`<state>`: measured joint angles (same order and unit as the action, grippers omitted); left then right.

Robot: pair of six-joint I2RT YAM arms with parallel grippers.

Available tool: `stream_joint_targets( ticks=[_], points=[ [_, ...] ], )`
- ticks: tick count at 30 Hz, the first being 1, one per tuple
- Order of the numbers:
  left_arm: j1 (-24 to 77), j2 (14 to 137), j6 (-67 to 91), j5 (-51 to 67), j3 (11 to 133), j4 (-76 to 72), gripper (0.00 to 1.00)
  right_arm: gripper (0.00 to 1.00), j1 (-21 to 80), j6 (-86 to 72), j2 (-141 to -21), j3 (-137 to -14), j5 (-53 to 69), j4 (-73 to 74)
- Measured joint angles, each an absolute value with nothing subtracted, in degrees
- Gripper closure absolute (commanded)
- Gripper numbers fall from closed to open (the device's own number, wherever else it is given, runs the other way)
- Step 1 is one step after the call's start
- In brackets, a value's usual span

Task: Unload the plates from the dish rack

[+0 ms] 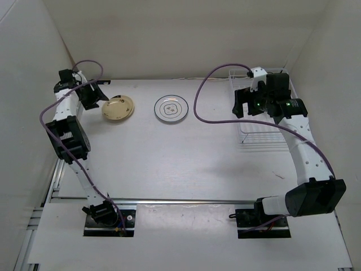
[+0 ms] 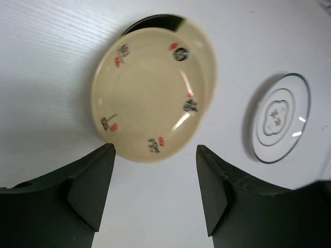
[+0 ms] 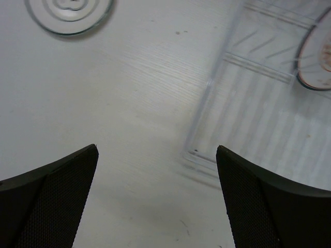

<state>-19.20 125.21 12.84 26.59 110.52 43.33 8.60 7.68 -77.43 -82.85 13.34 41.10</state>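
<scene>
Left pincer (image 2: 155, 155) is spread wide and empty; the cream plates lie on the surface (image 2: 51, 62) just ahead. Right pincer (image 3: 158, 155) is spread too; the rack (image 3: 248, 98), holding a rimmed plate (image 3: 318, 57), sits ahead-right.

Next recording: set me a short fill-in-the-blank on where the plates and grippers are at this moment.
1. ___ plates lie on the table outside the white wire dish rack.
2. The left gripper, its jaws ___, points at the cream-yellow round plates.
3. In the top view, the white round plate with a dark rim lies to the ___ of the cream-yellow ones.
4. The right wrist view shows a plate with an orange-tinted centre inside the ___.
Missing words: three; open; right; rack.
</scene>
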Motion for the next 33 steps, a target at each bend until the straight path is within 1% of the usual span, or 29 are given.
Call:
stream_joint_targets(
  ticks=[3, 6, 8, 11, 12, 13, 16, 17, 21, 23, 33],
  points=[
    [-18.2, 117.3, 12.3, 25.1, 108.0, 43.3, 0.24, 0.01, 7.1, 7.6, -77.8, -82.6, 6.6, 39.5],
    [-17.0, 107.1, 11.0, 25.2, 104.8, 42.6, 0.23, 0.01, 1.6, 5.8, -80.2, -84.5, 3.1, 38.6],
    [-16.3, 100.2, 9.5, 27.0, 101.7, 41.9, 0.23, 0.05, -3.7, 3.8, -84.3, -88.1, 2.3, 38.2],
    [-14.5, 91.6, 6.6, 30.6, 96.7, 41.3, 0.22, 0.12, -8.6, 1.9, -89.7, -93.2, 1.8, 37.5],
    [-13.7, 89.1, 5.3, 32.1, 94.7, 41.3, 0.20, 0.15, -9.4, 1.6, -91.3, -94.8, 1.8, 37.5],
    [-13.0, 87.1, 4.1, 33.6, 92.7, 41.4, 0.20, 0.20, -9.7, 1.4, -92.9, -96.6, 1.8, 37.5],
    [-12.0, 83.9, 1.9, 36.3, 87.8, 41.8, 0.20, 0.25, -9.6, 1.5, -97.8, -102.9, 2.1, 37.5],
    [-12.0, 83.4, 1.4, 36.6, 86.5, 42.1, 0.17, 0.27, -9.6, 1.7, -99.3, -104.9, 2.2, 37.1],
    [-12.3, 83.0, 0.2, 36.7, 82.1, 42.5, 0.17, 0.30, -9.2, 2.0, -104.4, -110.2, 2.5, 36.5],
    [-12.3, 83.0, -0.2, 36.8, 80.6, 43.0, 0.16, 0.30, -9.2, 2.5, -107.3, -112.5, 2.3, 36.5],
    [-12.3, 81.2, -1.5, 38.8, 77.1, 43.3, 0.16, 0.30, -9.2, 5.2, -120.9, -120.8, -0.6, 36.5]
  ],
)
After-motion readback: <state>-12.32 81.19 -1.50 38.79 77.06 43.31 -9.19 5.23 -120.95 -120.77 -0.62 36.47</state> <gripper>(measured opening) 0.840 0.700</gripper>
